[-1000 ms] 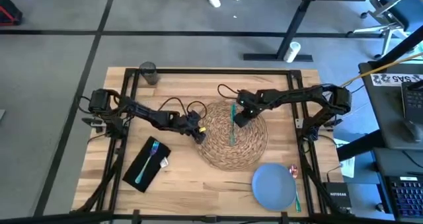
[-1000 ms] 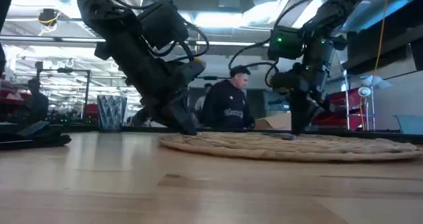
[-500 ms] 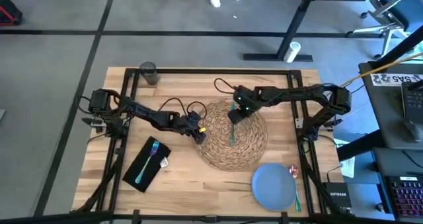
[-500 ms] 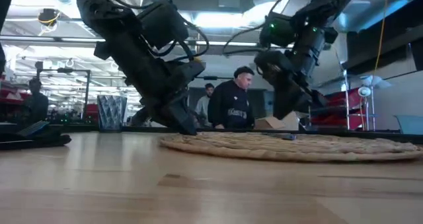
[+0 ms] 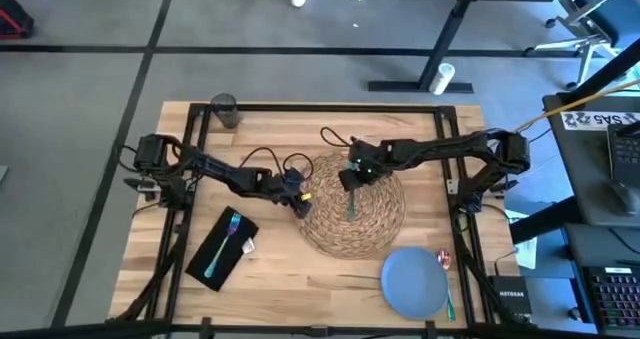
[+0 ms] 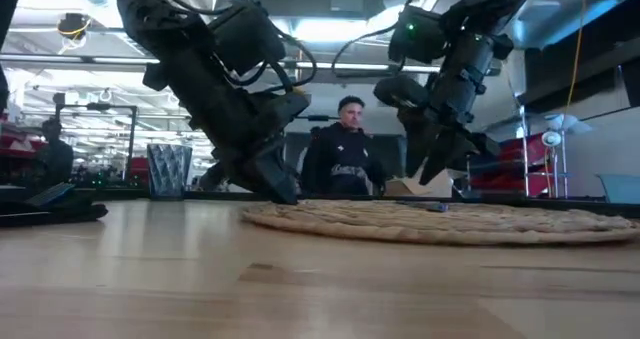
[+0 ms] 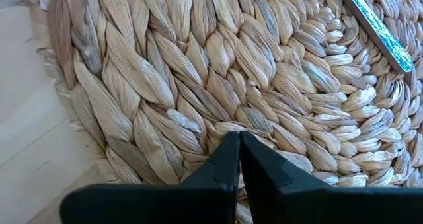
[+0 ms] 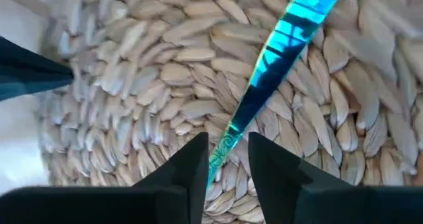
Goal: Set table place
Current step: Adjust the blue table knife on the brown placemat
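So the round woven straw placemat (image 5: 353, 203) sits roughly mid-table on the light wood plank tabletop (image 5: 300, 269), and everything else is spread around it. A shiny teal piece of cutlery (image 5: 352, 201) lies on the mat, near its middle. The right gripper (image 5: 347, 179) hangs just above the mat's far part, lifted off the weave in the low view, and its fingers (image 8: 192, 168) are parted with nothing between them, the teal handle showing in the gap below. The left gripper (image 5: 301, 201) is down at the mat's left edge, fingertips (image 7: 228, 159) pressed together right on the straw; can't tell if they pinch any of the weave.

Off the mat: a round blue plate (image 5: 414, 282) at its near-right, just apart from the rim, with red and green-handled cutlery (image 5: 446, 274) along the plate's right side. A black rectangular napkin (image 5: 221, 249) with a teal fork (image 5: 224, 243) on it lies to the mat's near-left. A small grey glass (image 5: 224, 111) stands well off at the far-left corner.
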`<action>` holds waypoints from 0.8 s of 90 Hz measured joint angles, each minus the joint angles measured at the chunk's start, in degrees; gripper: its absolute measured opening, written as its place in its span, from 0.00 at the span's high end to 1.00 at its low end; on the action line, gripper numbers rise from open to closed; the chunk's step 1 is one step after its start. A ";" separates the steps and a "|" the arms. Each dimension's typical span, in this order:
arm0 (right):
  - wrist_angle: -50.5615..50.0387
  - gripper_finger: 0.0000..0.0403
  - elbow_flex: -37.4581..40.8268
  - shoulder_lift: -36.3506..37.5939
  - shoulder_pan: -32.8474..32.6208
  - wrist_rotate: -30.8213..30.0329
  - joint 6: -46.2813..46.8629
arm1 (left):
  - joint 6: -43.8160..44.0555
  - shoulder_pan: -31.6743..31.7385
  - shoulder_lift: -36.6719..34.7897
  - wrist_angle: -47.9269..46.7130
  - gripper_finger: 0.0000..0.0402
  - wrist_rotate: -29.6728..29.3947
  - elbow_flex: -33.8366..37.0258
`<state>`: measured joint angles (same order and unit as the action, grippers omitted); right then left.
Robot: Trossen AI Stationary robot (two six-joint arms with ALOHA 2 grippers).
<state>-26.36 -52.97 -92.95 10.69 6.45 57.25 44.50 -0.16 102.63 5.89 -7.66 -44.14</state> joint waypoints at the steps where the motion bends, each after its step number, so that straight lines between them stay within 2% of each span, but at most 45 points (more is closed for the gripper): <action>1: 0.04 0.77 0.00 -0.12 -0.09 -0.08 0.23 | -0.09 0.00 0.00 0.00 1.00 0.00 0.00; 27: 1.93 0.76 0.04 -4.19 -1.81 -1.61 4.08 | -1.08 0.02 0.00 0.04 1.00 -0.26 0.02; 72: 1.20 0.77 -0.17 -6.46 -1.72 -3.34 4.23 | -1.43 0.07 0.00 0.00 1.00 -0.56 0.04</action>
<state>-25.17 -53.15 -99.42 8.97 3.11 61.47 43.07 -0.10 102.63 5.89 -8.22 -44.10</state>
